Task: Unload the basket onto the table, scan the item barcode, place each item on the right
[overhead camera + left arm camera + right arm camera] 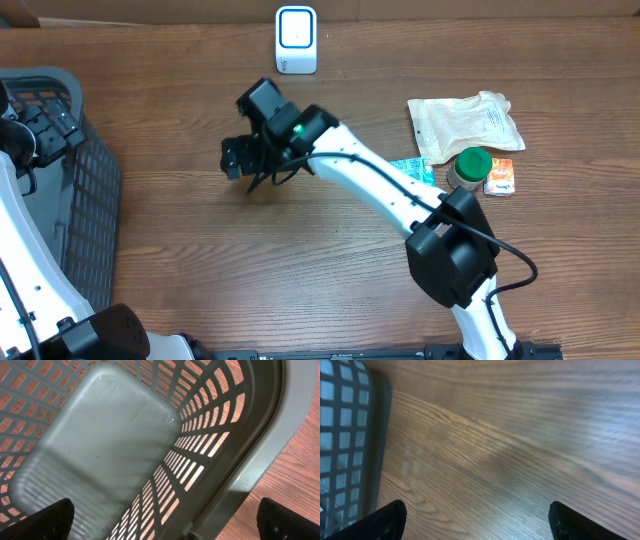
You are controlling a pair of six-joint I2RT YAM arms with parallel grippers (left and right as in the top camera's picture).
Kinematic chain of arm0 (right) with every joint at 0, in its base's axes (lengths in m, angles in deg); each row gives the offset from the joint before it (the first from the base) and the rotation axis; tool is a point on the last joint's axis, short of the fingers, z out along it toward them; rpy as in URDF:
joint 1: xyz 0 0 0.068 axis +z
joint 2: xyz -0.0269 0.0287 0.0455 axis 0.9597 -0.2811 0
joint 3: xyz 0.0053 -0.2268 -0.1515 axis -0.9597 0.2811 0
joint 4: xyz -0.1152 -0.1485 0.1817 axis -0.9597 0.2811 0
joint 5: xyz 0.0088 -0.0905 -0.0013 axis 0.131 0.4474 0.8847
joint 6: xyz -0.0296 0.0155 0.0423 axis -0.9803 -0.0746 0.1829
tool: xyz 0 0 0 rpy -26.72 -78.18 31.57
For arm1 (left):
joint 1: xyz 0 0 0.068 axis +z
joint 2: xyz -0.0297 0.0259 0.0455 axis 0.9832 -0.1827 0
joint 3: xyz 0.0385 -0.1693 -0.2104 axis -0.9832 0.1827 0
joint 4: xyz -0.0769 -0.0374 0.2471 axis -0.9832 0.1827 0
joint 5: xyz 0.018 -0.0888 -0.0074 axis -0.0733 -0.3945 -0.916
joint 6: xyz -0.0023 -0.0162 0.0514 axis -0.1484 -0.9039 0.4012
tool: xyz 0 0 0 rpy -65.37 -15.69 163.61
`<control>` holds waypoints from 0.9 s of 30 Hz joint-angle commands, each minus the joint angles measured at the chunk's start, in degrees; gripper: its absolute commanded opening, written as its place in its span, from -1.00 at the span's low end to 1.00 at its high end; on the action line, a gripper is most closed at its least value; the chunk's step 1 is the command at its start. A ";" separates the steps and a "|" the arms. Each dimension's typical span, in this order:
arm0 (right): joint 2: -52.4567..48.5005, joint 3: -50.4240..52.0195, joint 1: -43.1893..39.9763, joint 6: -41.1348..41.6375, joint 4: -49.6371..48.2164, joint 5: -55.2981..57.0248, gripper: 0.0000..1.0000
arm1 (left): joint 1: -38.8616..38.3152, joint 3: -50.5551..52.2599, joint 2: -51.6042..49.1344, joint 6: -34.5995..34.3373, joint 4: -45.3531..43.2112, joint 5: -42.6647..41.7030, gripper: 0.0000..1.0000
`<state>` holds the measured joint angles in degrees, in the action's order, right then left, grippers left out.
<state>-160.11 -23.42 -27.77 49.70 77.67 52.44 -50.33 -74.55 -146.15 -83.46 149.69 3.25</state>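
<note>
Over centre of brown wooden table (250, 270), right gripper (234, 158): jaws wide apart.
Left gripper (167, 522): jaws wide, above grey slatted plastic basket (240, 460), 9 o'clock.
Items: white paper pouch (466, 124), green-lidded jar (472, 165), 3 o'clock.
White box scanner (296, 40): 12 o'clock.

Overhead: high, straight down on counter (300, 270), both arms in frame. Left wrist: close, past left pincer (170, 522) tips, down into basket (250, 465). Right wrist: low over counter woodgrain, right pincer (480, 522) tips at bottom corners, basket wall at left edge. Basket shared by all three.
</note>
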 commanded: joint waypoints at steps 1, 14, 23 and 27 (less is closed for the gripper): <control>1.53 3.50 2.91 1.22 -4.00 0.94 0.83 | 0.09 -0.39 -0.20 -0.37 -0.04 -0.15 0.99; 1.53 10.88 6.75 -5.35 -16.68 1.88 0.78 | 0.09 -0.39 -0.20 -0.37 -0.04 -0.15 1.00; 1.53 10.88 6.91 -6.80 -16.61 1.97 0.77 | 0.09 -0.39 -0.20 -0.37 -0.04 -0.15 1.00; 1.53 10.88 6.91 -6.99 -16.35 2.01 0.77 | 0.09 -0.39 -0.20 -0.37 -0.04 -0.15 0.99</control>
<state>-160.11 -12.82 -20.79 43.84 61.52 53.84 -50.33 -74.53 -146.15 -83.46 149.69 3.23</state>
